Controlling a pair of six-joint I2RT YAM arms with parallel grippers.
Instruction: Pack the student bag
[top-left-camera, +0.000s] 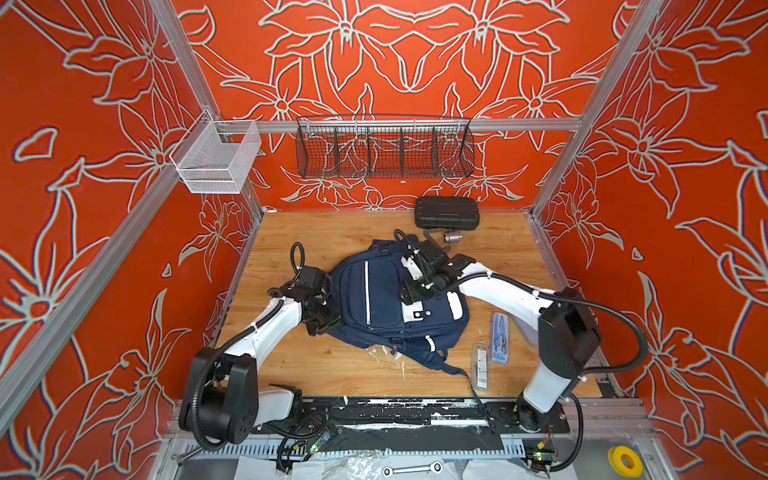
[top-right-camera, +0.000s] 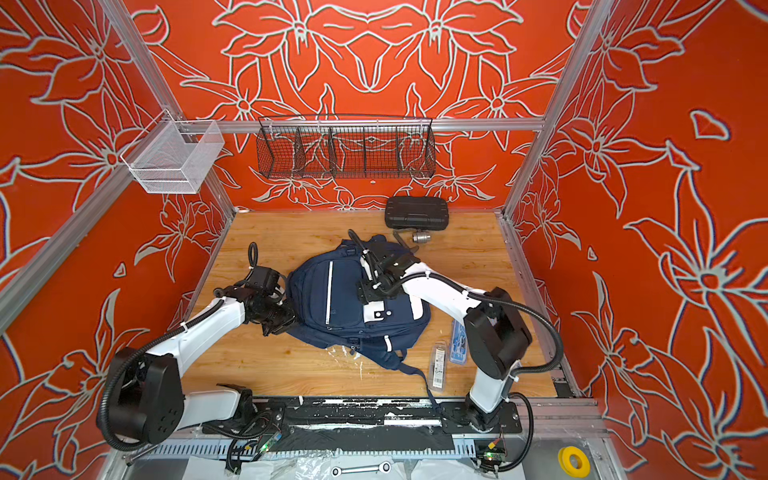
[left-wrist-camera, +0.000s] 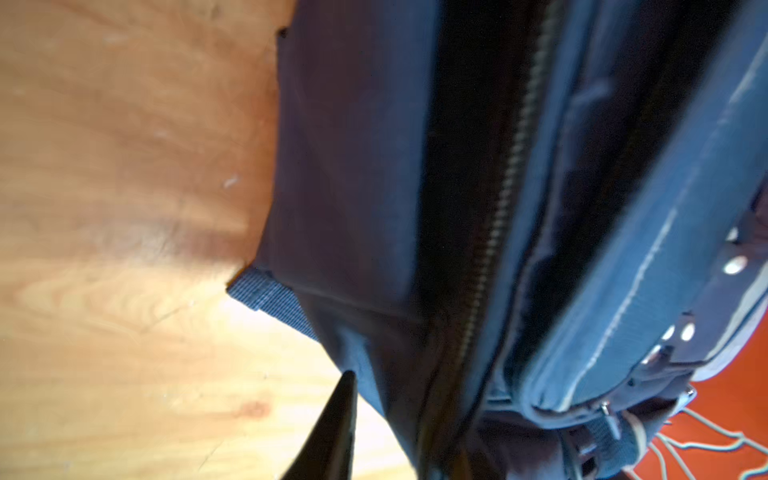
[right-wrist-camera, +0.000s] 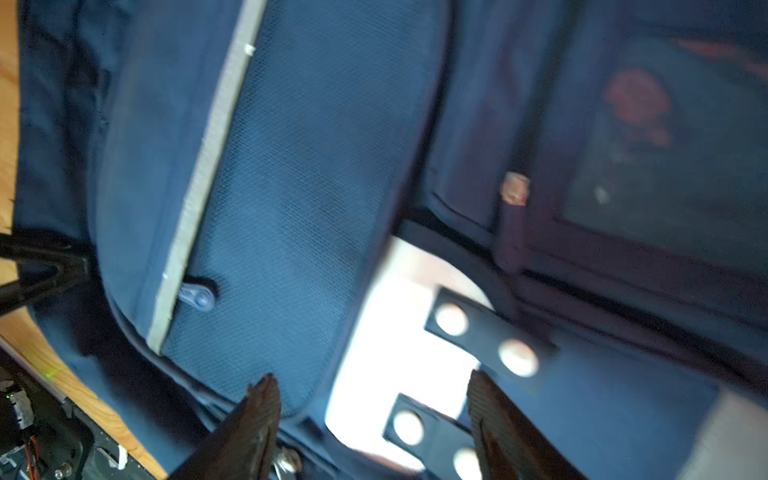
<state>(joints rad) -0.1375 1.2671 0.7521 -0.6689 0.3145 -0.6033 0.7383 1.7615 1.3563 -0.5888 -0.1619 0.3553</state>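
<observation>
Student bag (top-left-camera: 382, 291), right fingers (right-wrist-camera: 257, 424) spread wide above, left fingers (left-wrist-camera: 332, 428) at its side

Your two top views looked steeply down from high above the near edge toward the back wall (top-left-camera: 382, 62), wide enough for the whole table (top-left-camera: 316, 241); they shared nearly everything. Your left wrist camera sat very close along the bag (left-wrist-camera: 353, 166) side, table beside it. Your right wrist camera looked past the right gripper (right-wrist-camera: 372, 376) onto the bag's front, equally close.
</observation>
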